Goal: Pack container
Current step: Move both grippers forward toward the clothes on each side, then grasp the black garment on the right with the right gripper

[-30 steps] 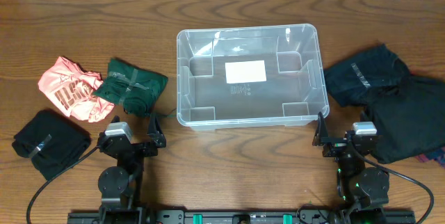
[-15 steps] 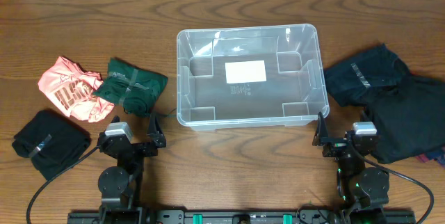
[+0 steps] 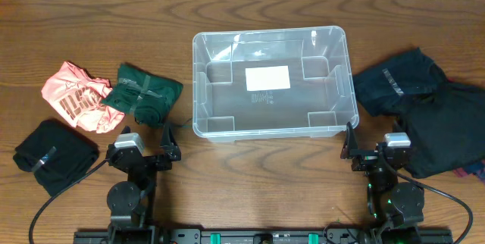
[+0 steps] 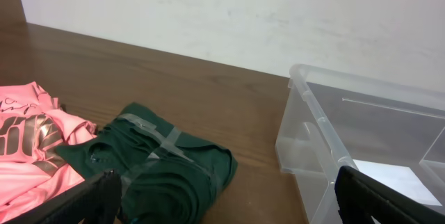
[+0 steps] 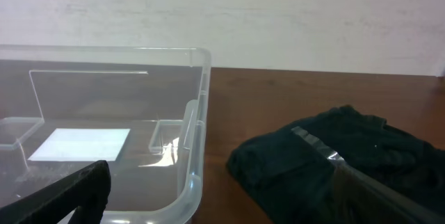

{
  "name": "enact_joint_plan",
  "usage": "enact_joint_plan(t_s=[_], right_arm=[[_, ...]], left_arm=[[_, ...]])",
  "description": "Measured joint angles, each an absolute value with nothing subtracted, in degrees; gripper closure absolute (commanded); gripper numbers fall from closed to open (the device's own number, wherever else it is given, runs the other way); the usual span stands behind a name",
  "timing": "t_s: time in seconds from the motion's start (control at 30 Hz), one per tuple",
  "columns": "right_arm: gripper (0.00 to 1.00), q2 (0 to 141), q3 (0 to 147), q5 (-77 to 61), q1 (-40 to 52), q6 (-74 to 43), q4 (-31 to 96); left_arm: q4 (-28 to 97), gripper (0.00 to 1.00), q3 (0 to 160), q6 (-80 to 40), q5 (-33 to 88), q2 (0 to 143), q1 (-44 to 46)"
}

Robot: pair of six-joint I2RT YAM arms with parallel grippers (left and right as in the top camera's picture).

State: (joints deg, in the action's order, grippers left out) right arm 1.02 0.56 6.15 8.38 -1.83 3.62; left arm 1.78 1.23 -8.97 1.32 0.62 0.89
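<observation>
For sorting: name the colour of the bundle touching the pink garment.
Dark green bundle, best seen overhead.

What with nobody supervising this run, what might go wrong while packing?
1. The green bundle touches the pink shirt; grabbing one may drag the other.
2. The black clothes on the right overlap loosely, so the right claw may lift several or drape them over the container rim.

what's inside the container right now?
No clothes in the container. Through its clear walls only a white label on the base shows. Whatever lies directly beneath that label is covered.
</observation>
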Motion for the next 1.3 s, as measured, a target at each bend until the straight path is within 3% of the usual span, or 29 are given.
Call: enact_joint_plan(t_s=[0.63, 0.83, 1.07, 1.3], right_arm=[[0.01, 1.02, 0.56, 5.30, 8.38, -2.26, 3.62], [0.01, 1.08, 1.78, 4.78, 8.38, -2.79, 4.34], [0.01, 7.20, 12.32, 6.83, 8.38, -2.83, 10.00], [0.01, 26.44, 27.57, 8.21, 7.01, -3.27, 17.74]], left_arm=[[1.85, 0.02, 1.26, -9.32, 1.34, 0.62, 0.89], [8.32, 0.02, 4.21, -10.20, 1.83, 1.13, 0.89], [18.61, 0.02, 17.43, -10.50, 1.83, 10.79, 0.89], [29.65, 0.02, 38.24, -9.13, 1.96, 29.10, 0.89]])
